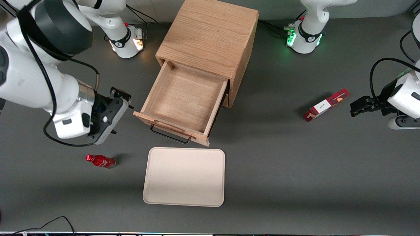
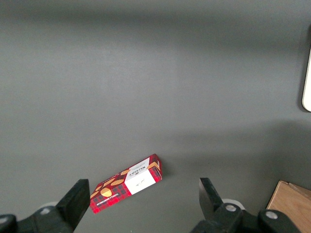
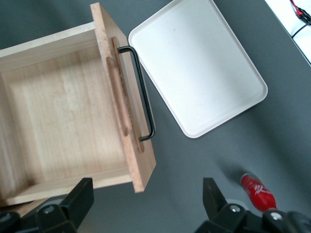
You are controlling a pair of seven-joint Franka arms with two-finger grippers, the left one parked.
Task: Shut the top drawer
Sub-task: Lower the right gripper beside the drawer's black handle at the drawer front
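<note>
Oak-coloured and pulled fully out, the wooden top drawer (image 1: 183, 101) with its black wire handle (image 1: 170, 135) gapes empty. My gripper (image 3: 146, 201) hangs wide open, holding nothing, beside the drawer's front corner, above the grey worktop (image 1: 295, 170).

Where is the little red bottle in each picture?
Front view: the red bottle lies on the table toward the working arm's end, beside the white tray, nearer the camera than the open gripper.
Right wrist view: the bottle lies close to the gripper, apart from the tray.
Left wrist view: not in it.
Shared landmark: the tray, in front of the top drawer.
</note>
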